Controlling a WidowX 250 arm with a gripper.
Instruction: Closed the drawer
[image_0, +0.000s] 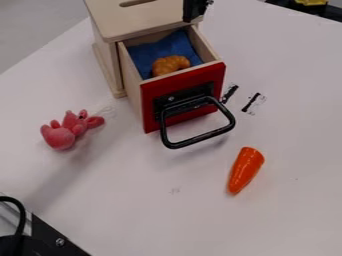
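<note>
The drawer (190, 80) stands open, so all the closing is left, and I cannot tell whether my gripper (194, 9), at the top edge, is spread.

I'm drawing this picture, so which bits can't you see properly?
All in the camera view:
- Drawer floor: hidden under the blue cloth.
- Gripper: upper part cut off by the top edge.
- Pink plush toy: face too small and blurred to tell the animal.
- Yellow thing: cut off by the top edge, so I can't tell what it is.
</note>
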